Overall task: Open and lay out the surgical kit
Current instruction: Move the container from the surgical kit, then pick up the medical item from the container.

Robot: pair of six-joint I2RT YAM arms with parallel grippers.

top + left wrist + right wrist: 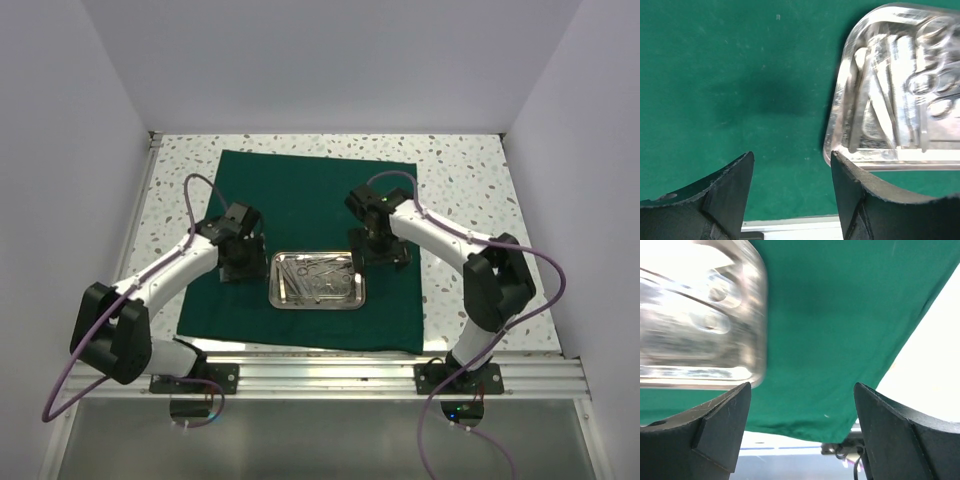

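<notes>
The left gripper (791, 161) has its jaws well apart and grips nothing; only bare cloth shows between its fingers, just off the left end of the steel tray (318, 306). The right gripper (802, 390) is also spread wide and empty, just beyond the tray's far right corner. Inside the tray lie the slim silver instruments (315, 275) in a loose jumble, ringed handles among them. Under and all around the tray, the dark green cloth (300, 190) lies unfolded and flat on the speckled table (470, 170), reaching furthest behind the tray.
</notes>
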